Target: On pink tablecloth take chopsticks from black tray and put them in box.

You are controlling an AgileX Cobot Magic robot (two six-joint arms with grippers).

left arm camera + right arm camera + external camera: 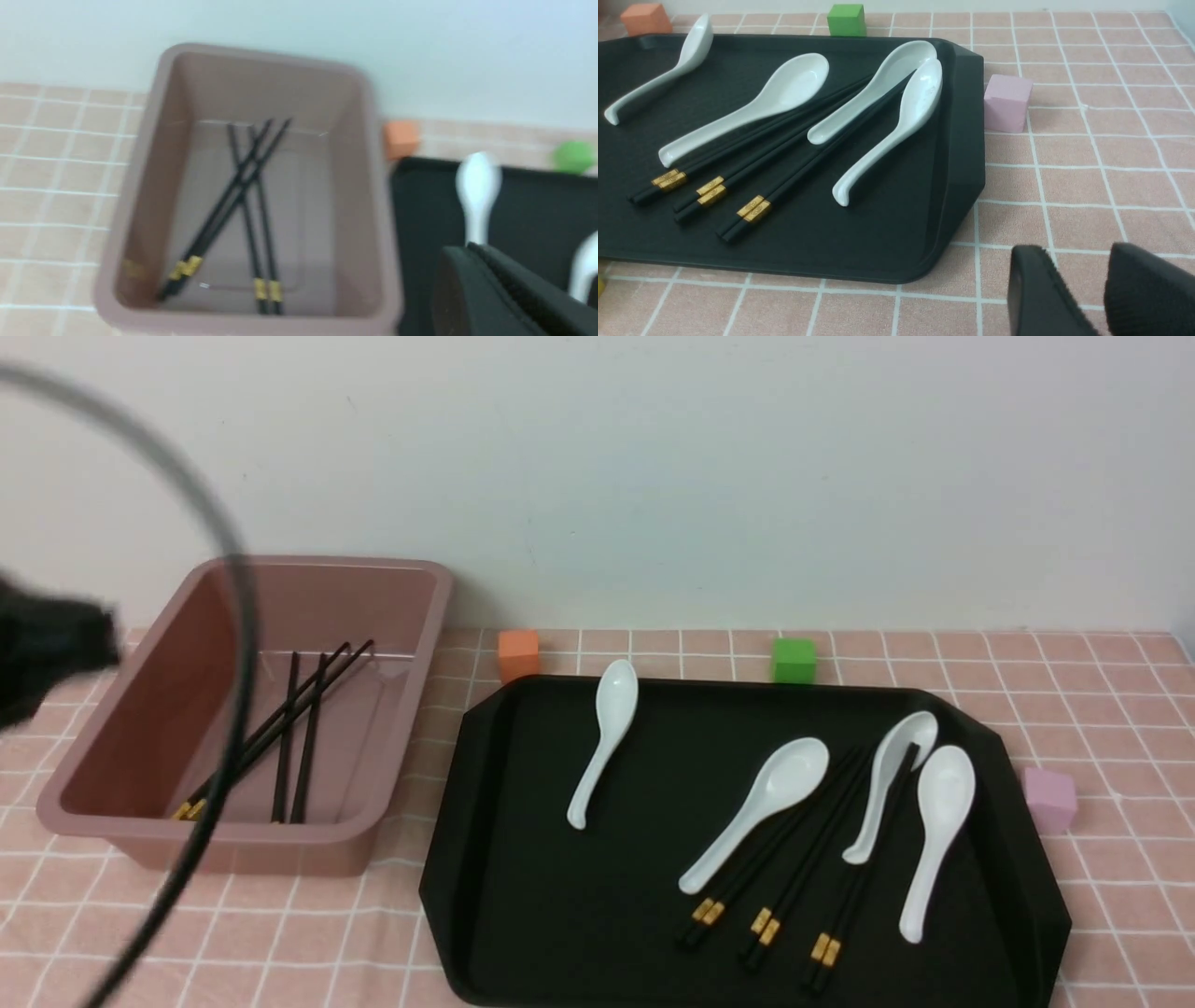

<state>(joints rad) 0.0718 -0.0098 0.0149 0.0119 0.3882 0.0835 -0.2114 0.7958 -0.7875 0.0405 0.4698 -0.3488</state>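
**Worktop:** covered by the pink tablecloth (1120, 896). All places below are given from the black tray (560, 915).

**Chopsticks (808, 854):** three pairs in the tray's right half.
- They are fanned, with the gold-banded thick ends toward the near rim.
- The thin tips run up among the white spoons (761, 807).
- The rightmost pair lies between two spoons and looks to be touching them.

**Boxed pairs (288, 737):** two pairs lie crossed on the floor of the box (327, 607). The box stands off the tray's left side, near it but apart.

**Cubes:**
- The orange cube (518, 655) and green cube (794, 660) sit behind the far rim.
- The pink cube (1049, 800) sits just off the right rim.

**Handling, by my judgement:**
- The sticks look light, stiff and smooth-lacquered, so likely slippery and prone to roll or scissor apart.
- They lie flat on the tray floor and offer little height to grip.
- The best hold is across both sticks of a pair at the banded end, which lies clear of the spoons.
- Lifting from the tips risks dragging a spoon.

**Right end effector (1083, 280):** its fingers are parted and hold nothing. It is over the cloth, off the tray's near right corner.

**Left end effector (495, 289):** it is beyond the tray's left side, by the box. It is blurred and only partly in view, but it is closed.
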